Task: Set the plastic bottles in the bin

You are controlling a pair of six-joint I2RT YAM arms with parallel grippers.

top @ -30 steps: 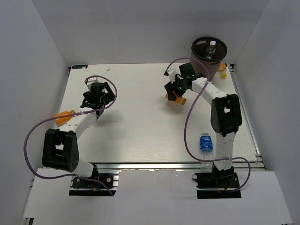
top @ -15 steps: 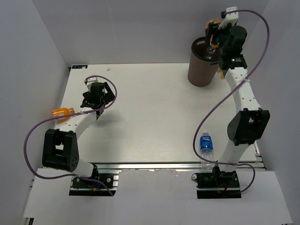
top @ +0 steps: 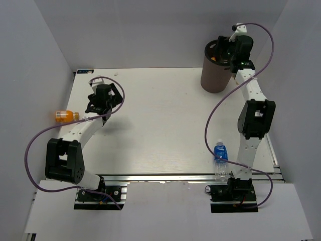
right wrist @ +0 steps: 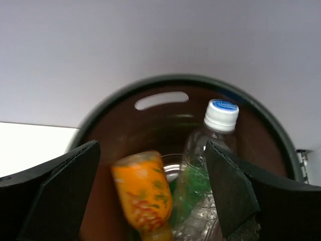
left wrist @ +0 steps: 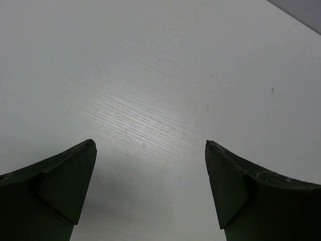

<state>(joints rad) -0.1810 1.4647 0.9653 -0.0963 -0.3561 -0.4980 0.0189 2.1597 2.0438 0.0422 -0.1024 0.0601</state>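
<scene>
- Quick update: a second ago my right gripper was down over the table carrying an orange bottle. Now it's up over the bin and the fingers are spread wide with nothing between them.
- The wrist view looks straight down into the bin, and that orange bottle is inside it, smeared with motion blur. My guess is it's mid-drop or just landing.
- It's next to a clear bottle with a white cap that's already in there, leaning on the inner wall.
- So that's one more bottle in, and the release looks clean since nothing is hanging on the rim.
- My left gripper is also released, jaws apart over bare table and holding nothing.
- Still out: another orange bottle lying at the far left edge of the table, just beside my left arm.
- Also out: the blue-label bottle lying near my right base. There might be more clear plastic just below it, but I can't tell from the overhead view whether that's a separate bottle.
- Job's not done, at least two pickups to go.
</scene>
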